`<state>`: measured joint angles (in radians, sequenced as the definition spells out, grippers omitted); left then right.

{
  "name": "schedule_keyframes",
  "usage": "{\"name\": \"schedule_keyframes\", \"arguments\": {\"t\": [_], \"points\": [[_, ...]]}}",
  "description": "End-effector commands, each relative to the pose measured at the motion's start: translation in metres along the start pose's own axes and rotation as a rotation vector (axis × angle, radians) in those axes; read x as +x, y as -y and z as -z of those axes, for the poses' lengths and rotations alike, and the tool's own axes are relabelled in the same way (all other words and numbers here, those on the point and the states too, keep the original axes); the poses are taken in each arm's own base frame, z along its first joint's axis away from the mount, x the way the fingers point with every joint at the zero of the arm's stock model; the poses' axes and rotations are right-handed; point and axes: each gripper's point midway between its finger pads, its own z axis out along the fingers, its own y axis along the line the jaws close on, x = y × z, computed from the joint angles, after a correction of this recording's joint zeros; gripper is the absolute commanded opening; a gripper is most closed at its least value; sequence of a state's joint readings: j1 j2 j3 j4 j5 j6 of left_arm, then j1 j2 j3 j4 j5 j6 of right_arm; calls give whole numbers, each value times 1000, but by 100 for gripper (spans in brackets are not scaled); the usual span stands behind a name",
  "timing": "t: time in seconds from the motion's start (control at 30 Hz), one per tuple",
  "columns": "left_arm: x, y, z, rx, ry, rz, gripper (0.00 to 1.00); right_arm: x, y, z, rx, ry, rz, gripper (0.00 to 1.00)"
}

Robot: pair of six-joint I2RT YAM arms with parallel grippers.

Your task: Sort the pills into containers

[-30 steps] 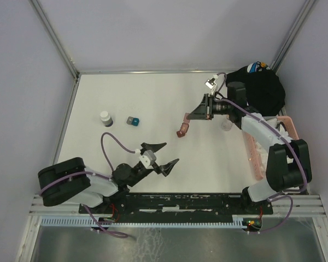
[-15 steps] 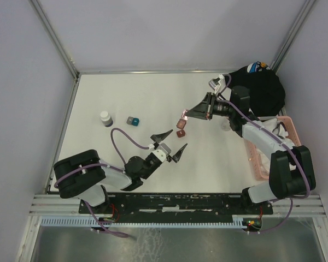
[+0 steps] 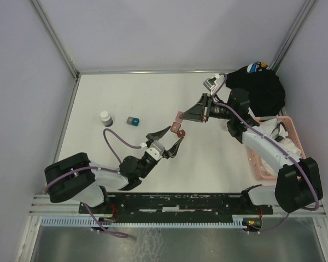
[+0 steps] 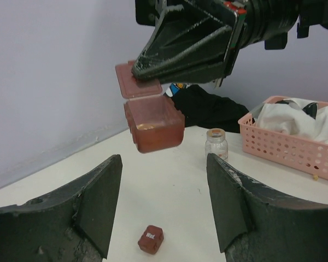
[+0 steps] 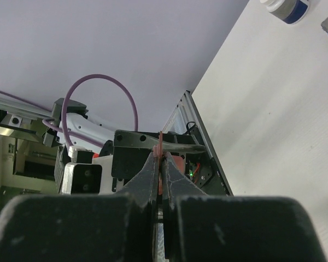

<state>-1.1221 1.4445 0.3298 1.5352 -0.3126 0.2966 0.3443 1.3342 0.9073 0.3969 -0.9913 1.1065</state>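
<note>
My right gripper (image 3: 181, 117) is shut on the raised lid (image 4: 138, 83) of an open dark-red box (image 4: 153, 124) and holds it in the air. The box has a pale inside with something orange in it. In the right wrist view the fingers (image 5: 159, 159) pinch the thin pink lid edge (image 5: 160, 143). My left gripper (image 3: 169, 140) is open and empty, just below and in front of the held box (image 3: 179, 117). A closed dark-red box marked "Wed." (image 4: 151, 239) lies on the table between the left fingers (image 4: 98, 191). A clear vial with an amber top (image 4: 216, 143) stands further back.
A pink slatted basket (image 3: 288, 126) with white cloth stands at the right edge, also in the left wrist view (image 4: 295, 143). A black bag (image 3: 259, 87) lies at the back right. A white bottle (image 3: 105, 118) and a teal box (image 3: 133, 120) stand at the left.
My right gripper has lifted the open box higher. My left arm has swung right and forward, so its open gripper now sits under the box.
</note>
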Motion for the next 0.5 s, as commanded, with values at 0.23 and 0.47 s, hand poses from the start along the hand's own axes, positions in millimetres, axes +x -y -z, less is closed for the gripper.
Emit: {"name": "schedule_keyframes", "arguments": {"t": [0.23, 0.47], "points": [[-73, -26, 5, -82, 246, 75, 65, 4, -3, -8, 25, 12, 2, 2], [-71, -30, 5, -103, 238, 86, 64, 6, 1, -11, 37, 15, -16, 2]]}}
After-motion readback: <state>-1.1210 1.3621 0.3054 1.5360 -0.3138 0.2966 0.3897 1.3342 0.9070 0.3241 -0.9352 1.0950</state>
